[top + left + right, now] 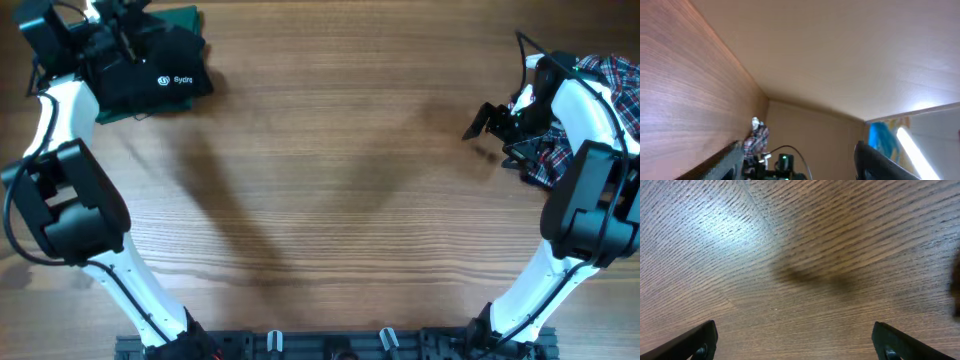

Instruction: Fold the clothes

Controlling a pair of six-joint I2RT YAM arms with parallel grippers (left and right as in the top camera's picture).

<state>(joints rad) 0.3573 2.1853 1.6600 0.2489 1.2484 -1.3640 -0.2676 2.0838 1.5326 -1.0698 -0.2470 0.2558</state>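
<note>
The black polo shirt (150, 78) lies folded at the table's far left corner, its white logo facing up, on top of a green garment (186, 18). My left gripper (122, 35) is over the shirt's far part. In the left wrist view its fingers (802, 167) are apart with nothing between them, and the camera looks level across the table. My right gripper (480, 122) is open and empty at the right side, above bare wood, as the right wrist view (797, 345) also shows.
A red-white-blue plaid shirt (600, 100) lies crumpled at the right edge beside the right arm; it also shows far off in the left wrist view (758, 140). The wooden table (340, 200) is bare between the two arms.
</note>
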